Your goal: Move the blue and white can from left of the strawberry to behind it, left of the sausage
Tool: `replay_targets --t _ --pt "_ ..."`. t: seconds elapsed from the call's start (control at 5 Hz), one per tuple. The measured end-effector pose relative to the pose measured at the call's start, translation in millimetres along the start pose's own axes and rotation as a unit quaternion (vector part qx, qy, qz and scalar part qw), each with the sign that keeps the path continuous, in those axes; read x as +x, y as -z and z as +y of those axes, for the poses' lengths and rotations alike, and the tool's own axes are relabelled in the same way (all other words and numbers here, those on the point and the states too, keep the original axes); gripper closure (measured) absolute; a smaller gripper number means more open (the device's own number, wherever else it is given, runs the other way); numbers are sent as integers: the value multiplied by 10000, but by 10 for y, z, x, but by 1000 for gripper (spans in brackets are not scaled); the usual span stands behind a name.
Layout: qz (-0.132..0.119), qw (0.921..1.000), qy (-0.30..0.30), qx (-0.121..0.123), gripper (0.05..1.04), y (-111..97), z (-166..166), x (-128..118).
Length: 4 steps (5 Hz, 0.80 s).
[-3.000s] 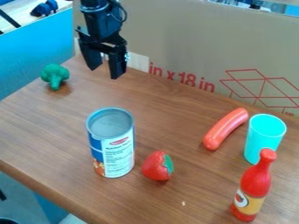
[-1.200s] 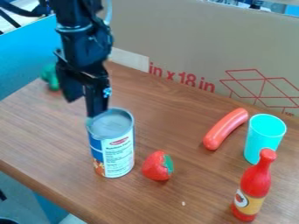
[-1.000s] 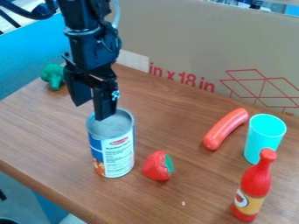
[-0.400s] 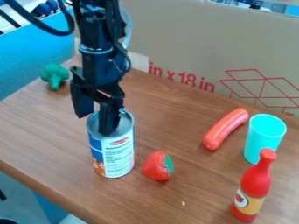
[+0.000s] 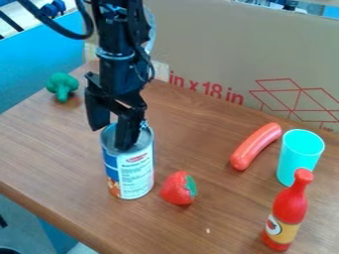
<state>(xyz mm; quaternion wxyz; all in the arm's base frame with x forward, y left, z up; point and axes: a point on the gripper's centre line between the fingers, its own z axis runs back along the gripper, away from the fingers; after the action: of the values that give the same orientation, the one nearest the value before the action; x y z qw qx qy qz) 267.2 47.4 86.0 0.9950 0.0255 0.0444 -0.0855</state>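
At the far left, a bright blue panel stands along the edge of the brown wood-grain table. Just in from it, a green toy broccoli stands on its stalk near the table's back left corner. To its right, the black two-finger gripper hangs from the black robot arm, its fingers spread wide with nothing held between them. The left-hand finger in the view is beside the rim of a tall metal can with a blue and white paper label; the other overlaps its round grey top, and whether either finger touches it cannot be told. The can stands upright on the left half of the table, towards the front. Just beside it, to the right, lies a red plastic strawberry with a green leafy cap facing right. Farther right and back, a shiny orange-red toy sausage lies aslant. Near its right end, a turquoise cup stands upright behind a red sauce bottle with a yellow and white label. A brown cardboard sheet with red print rises behind the table.
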Motion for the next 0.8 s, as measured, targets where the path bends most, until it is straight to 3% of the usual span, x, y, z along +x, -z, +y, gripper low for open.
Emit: replay_targets --t 0.4,0.6,0.8 --pt "-1180 9926 -65 -294 82 -197 253 323" --pt "-1351 9898 -3 -443 82 -206 257 519" --pt "-1523 9868 373 -399 82 -293 45 775"
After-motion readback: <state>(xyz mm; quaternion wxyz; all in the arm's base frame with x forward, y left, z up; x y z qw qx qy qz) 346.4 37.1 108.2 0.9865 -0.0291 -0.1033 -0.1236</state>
